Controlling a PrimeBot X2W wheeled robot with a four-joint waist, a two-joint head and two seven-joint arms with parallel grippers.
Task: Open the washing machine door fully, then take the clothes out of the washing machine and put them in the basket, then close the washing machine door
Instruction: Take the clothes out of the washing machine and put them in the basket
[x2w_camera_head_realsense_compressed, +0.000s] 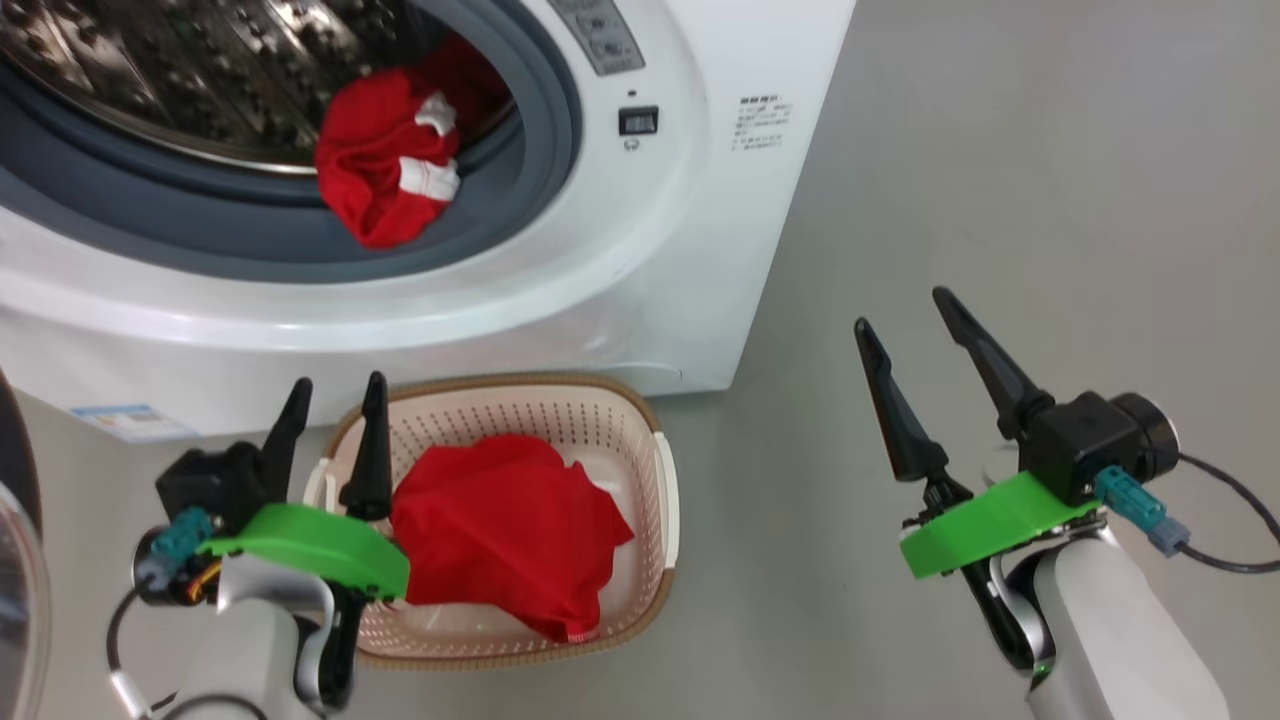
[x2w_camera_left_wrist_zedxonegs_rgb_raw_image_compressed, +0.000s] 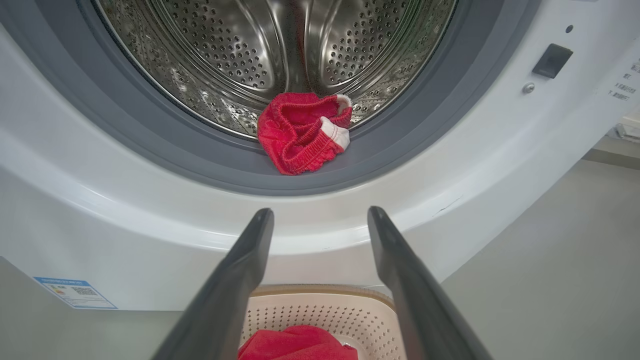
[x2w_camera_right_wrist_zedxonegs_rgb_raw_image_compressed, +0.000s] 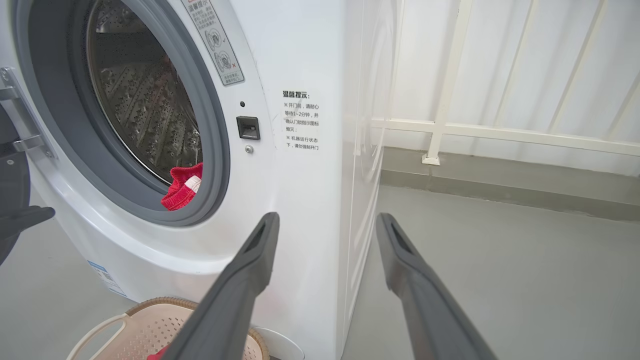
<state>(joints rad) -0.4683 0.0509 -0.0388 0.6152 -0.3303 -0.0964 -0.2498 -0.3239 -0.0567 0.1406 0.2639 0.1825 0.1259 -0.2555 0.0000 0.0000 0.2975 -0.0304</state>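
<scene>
One red garment (x2w_camera_head_realsense_compressed: 390, 165) lies at the mouth of the drum, bunched up with its white trim showing, draped over the grey rubber ring (x2w_camera_head_realsense_compressed: 540, 170) at the lower right of the opening. From the left wrist I see it (x2w_camera_left_wrist_zedxonegs_rgb_raw_image_compressed: 300, 132) resting half on steel, half on rubber. A second red garment (x2w_camera_head_realsense_compressed: 505, 530) sits crumpled in the basket (x2w_camera_head_realsense_compressed: 590, 420), which stands on the floor right up against the front of the washing machine (x2w_camera_head_realsense_compressed: 640, 280), below the opening. The washing machine door (x2w_camera_head_realsense_compressed: 18, 560) is swung away, and I catch just its edge at the far left.

My left gripper (x2w_camera_head_realsense_compressed: 338, 390) hangs over the basket's far left corner, forearm coming up from below, fingers spread wide and holding nothing. They point at the machine's lower front; along them (x2w_camera_left_wrist_zedxonegs_rgb_raw_image_compressed: 321, 212) I look straight into the drum. My right gripper (x2w_camera_head_realsense_compressed: 900, 310) is well apart from all this, out over bare grey floor (x2w_camera_head_realsense_compressed: 1050, 180) past the machine's right corner. Its fingers lean leftward, jaws wide and empty. Its own camera (x2w_camera_right_wrist_zedxonegs_rgb_raw_image_compressed: 326, 217) looks along the machine's side panel.
</scene>
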